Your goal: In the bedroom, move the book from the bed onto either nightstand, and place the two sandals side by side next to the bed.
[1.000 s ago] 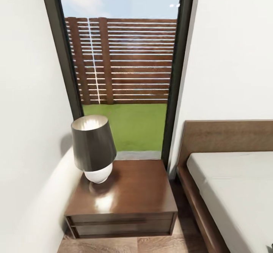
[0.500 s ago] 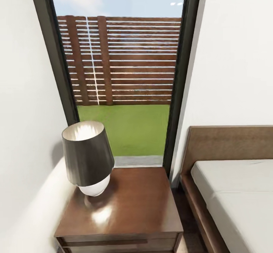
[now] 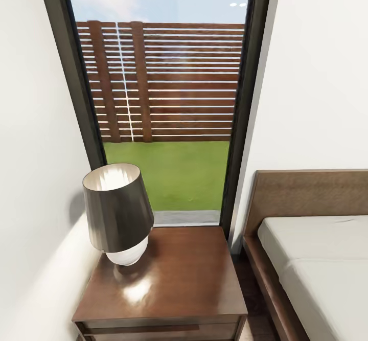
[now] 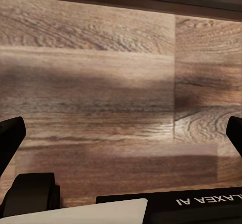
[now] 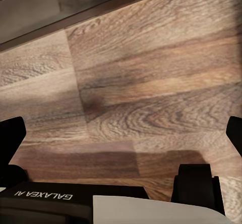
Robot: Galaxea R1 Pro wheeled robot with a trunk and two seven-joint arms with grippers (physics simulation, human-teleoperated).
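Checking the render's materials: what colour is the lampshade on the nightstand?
Dark grey-brown outside, pale inside: the tapered lampshade, on its white base, shows best in the head view.

Dark-shaded lamp (image 3: 118, 213) before tall window (image 3: 162, 100)

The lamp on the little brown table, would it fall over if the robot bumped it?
Probably, yes. The lamp has a wide dark shade over a smaller round white base, so it looks top-heavy and apt to tip. The nightstand top is glossy, so it might slide first. It stands near the wall-side edge, with little room there.
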